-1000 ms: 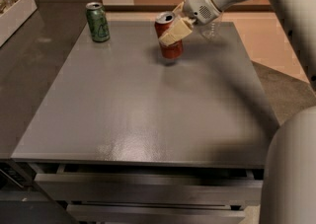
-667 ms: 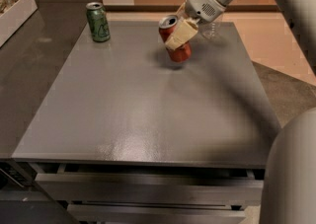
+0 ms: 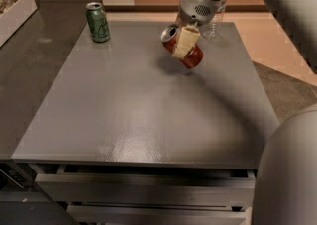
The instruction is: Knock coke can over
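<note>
We see the grey table (image 3: 148, 115) filling the frame. A white bin (image 3: 17, 15) at upper left holds packets. At upper centre the gripper (image 3: 184, 44) clamps the steeply tilted coke can (image 3: 194, 57). A clear bottle (image 3: 216, 21) stands behind, and a green can (image 3: 98, 22) stands upright at upper left.

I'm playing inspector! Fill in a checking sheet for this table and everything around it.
Surface: grey table, flat, slightly shiny.
Job's things: coke can tipped far over, silver top facing up-left, not lying flat yet.
Clutter: green can upright at the far left; clear bottle behind the arm.
Grippers: pincer right against the coke can.
Cables: nothing seen.
Surroundings: drawers under the table; box on the dark counter, left.
</note>
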Action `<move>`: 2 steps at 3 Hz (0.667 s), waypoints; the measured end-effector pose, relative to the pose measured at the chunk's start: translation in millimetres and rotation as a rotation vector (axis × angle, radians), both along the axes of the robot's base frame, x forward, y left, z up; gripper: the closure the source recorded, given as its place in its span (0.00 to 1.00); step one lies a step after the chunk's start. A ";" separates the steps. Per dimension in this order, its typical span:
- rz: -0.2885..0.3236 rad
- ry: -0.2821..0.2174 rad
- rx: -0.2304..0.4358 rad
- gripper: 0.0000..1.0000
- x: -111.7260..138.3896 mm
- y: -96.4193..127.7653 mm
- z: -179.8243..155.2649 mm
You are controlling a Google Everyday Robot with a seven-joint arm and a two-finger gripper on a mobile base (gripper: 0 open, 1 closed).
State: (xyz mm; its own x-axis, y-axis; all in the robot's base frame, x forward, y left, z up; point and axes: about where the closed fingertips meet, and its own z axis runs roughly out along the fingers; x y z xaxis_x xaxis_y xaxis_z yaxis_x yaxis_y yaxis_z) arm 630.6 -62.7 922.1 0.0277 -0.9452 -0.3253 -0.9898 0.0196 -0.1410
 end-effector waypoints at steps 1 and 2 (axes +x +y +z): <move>0.039 -0.005 -0.131 0.58 -7.7 -1.0 -10.3; 0.107 0.010 -0.235 0.36 -15.5 5.9 -28.1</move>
